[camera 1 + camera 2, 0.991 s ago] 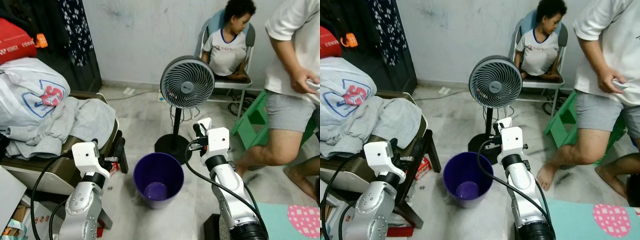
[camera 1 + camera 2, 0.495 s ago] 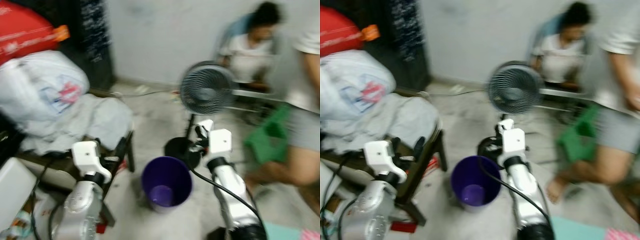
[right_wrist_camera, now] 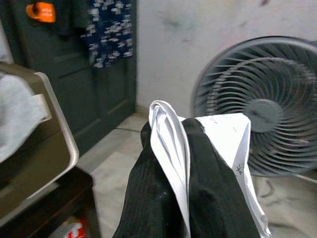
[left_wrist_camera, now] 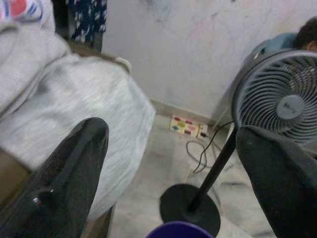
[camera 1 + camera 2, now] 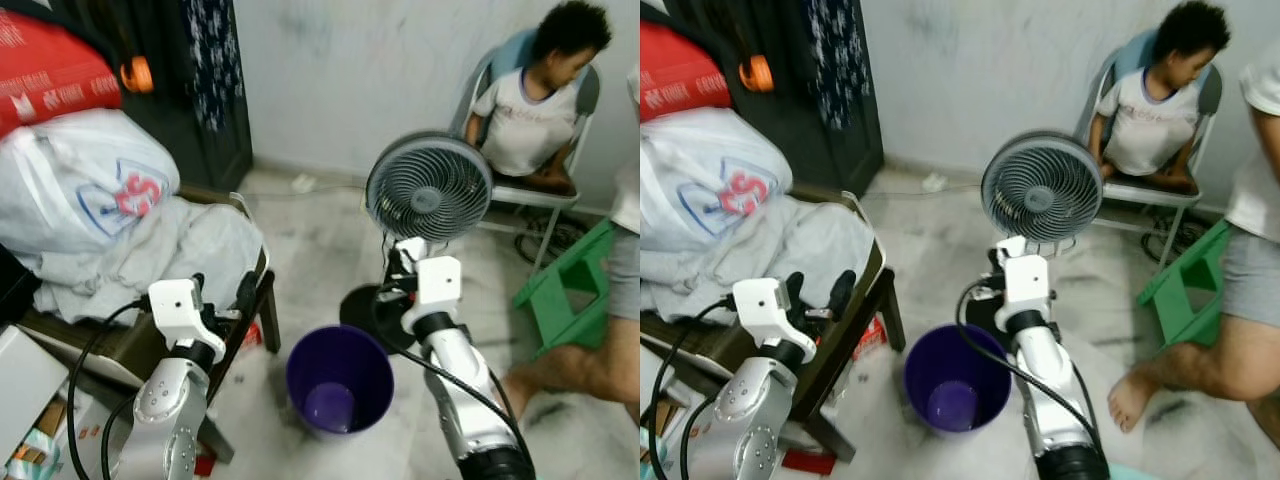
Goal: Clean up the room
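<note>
Paper (image 3: 218, 148) is what your right gripper (image 3: 183, 163) has clamped between its two black fingers, a folded white sheet standing up past the fingertips. In the head views that gripper (image 5: 1002, 262) sits raised in front of the standing fan (image 5: 1041, 187), just beyond the far rim of the purple bin (image 5: 956, 390) on the floor. The sheet is not over the bin's mouth yet, so you would need to bring the wrist back toward the robot and down before letting go.

Your left gripper (image 4: 168, 168) has its fingers spread wide apart with nothing between them; it hovers beside the chair (image 5: 250, 290) heaped with grey clothes (image 5: 150, 250) and a white bag (image 5: 85, 185).

Progress, as I judge it, is early. One piece of rubbish is in hand but not dropped, and the bin looks close to bare inside. Left to deal with: the clothes pile, the red packet (image 5: 868, 338) on the floor under the chair, and the clutter at the robot's lower left. Mind the fan's stand and the people sitting and standing on the right when you swing the arm.
</note>
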You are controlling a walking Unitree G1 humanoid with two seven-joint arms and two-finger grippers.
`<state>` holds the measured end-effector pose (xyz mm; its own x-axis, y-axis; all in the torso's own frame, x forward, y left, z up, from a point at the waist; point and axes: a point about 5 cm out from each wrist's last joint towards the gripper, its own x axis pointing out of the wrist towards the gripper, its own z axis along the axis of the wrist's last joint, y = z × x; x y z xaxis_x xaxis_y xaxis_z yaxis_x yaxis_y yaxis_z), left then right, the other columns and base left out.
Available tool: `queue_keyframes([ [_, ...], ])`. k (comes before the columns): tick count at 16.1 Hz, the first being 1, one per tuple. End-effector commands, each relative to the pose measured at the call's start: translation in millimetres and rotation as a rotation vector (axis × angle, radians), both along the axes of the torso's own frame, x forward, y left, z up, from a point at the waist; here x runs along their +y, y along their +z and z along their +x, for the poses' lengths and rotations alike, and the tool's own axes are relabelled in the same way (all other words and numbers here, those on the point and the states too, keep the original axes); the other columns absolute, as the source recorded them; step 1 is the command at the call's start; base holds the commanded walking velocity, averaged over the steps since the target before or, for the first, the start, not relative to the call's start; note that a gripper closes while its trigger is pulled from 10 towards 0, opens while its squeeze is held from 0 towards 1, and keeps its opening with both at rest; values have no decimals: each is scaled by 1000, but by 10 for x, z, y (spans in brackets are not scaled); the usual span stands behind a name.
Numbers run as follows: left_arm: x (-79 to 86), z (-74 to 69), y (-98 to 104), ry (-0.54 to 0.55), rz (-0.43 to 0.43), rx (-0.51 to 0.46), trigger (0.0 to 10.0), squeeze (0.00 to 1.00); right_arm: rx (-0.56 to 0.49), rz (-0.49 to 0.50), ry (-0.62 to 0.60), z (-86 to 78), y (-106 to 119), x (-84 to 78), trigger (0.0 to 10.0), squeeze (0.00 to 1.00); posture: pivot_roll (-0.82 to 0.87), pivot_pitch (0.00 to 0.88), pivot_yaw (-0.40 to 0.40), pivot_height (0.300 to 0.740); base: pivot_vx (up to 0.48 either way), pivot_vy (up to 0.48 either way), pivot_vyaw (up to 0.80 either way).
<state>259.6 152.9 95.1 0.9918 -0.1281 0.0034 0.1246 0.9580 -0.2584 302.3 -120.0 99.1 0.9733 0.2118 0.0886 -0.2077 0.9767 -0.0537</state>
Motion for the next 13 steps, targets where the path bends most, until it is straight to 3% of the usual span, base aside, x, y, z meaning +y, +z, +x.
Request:
queue_keyframes([
  [1, 16, -14, -13, 1, -1, 9, 10000, 0, 12, 11, -6, 12, 5, -12, 10000, 0, -21, 52, -18, 740, 0, 0, 0],
  [2, 7, -16, -9, -3, -5, 6, 10000, 0, 24, 16, -14, 21, -5, -21, 10000, 0, -21, 52, -18, 740, 0, 0, 0],
  [8, -20, -12, 5, -23, -13, -2, 10000, 0, 25, 25, -16, 27, 0, -24, 10000, 0, -24, 52, -19, 740, 0, 0, -747],
  [13, -23, -11, 11, -30, -13, -6, 10000, 0, 26, 26, -12, 28, -2, -14, 10000, 0, -22, 55, -19, 740, 101, 0, 0],
])
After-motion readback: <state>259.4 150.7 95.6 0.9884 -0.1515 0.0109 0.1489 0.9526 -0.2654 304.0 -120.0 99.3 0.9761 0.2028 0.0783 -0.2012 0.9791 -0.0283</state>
